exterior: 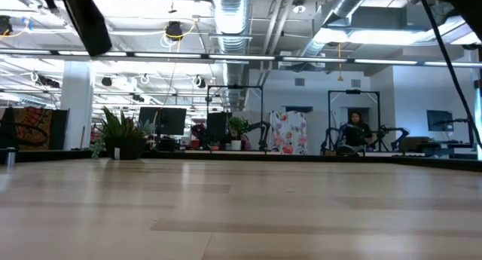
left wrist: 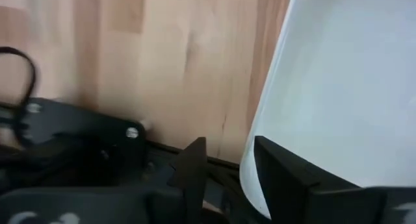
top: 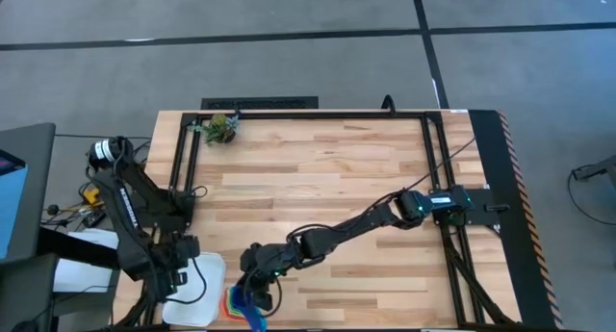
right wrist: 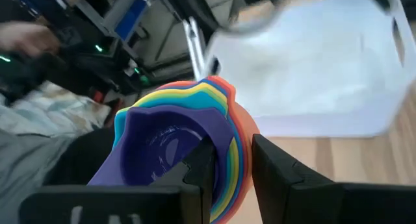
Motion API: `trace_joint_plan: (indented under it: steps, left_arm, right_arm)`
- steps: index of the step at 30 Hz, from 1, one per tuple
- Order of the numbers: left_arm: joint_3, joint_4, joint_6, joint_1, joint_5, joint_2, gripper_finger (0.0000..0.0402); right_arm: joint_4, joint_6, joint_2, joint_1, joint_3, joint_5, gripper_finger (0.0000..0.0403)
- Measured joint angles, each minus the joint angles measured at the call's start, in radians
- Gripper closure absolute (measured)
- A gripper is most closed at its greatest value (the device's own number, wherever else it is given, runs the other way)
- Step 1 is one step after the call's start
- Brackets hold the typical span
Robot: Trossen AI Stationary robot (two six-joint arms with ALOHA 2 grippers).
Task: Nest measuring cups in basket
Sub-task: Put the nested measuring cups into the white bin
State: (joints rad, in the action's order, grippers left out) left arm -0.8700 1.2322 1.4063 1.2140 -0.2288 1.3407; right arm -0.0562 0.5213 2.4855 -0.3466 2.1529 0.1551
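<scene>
Purple-topped measuring cups (right wrist: pixel 188 136) already nested, our right gripper (right wrist: pixel 229 169) clamped on stack rim; next we carry into basket (right wrist: pixel 325 74). Left gripper (left wrist: pixel 227 169) pinches basket edge.

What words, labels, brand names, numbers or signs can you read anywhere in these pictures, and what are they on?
None can be read.
Left arm: a light marking along it, too small to read.
Measuring cups and basket: no print shows.
Room screens in the low view: too far to read.
</scene>
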Motion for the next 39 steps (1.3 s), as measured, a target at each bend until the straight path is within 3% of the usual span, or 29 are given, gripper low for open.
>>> trace_joint_plan:
  steps: [6, 15, 18, 24, 33, 39]
  left_arm:
    - [0.089, -0.045, 0.019, 0.000, 0.045, 0.000, 0.0292]
    - [0.091, -0.125, 0.029, -0.067, -0.096, -0.003, 0.0382]
    - [0.090, -0.176, 0.072, -0.114, -0.124, -0.002, 0.0394]
    - [0.089, -0.272, -0.002, -0.168, -0.129, -0.001, 0.0376]
    - [0.052, -0.244, -0.060, -0.197, -0.171, 0.001, 0.0351]
    - [0.002, -0.202, -0.088, -0.197, -0.199, -0.002, 0.0310]
  right_arm:
    - [-0.001, 0.001, -0.010, -0.001, 0.002, -0.002, 0.0301]
    - [-0.030, 0.024, -0.013, 0.000, 0.002, -0.003, 0.0301]
    - [-0.037, 0.031, -0.013, -0.001, 0.002, -0.011, 0.0301]
    - [-0.048, 0.049, -0.013, -0.005, 0.002, -0.070, 0.0301]
    - [-0.030, 0.054, -0.013, 0.053, 0.002, -0.096, 0.0301]
    - [-0.026, 0.047, -0.012, 0.104, 0.002, -0.105, 0.0301]
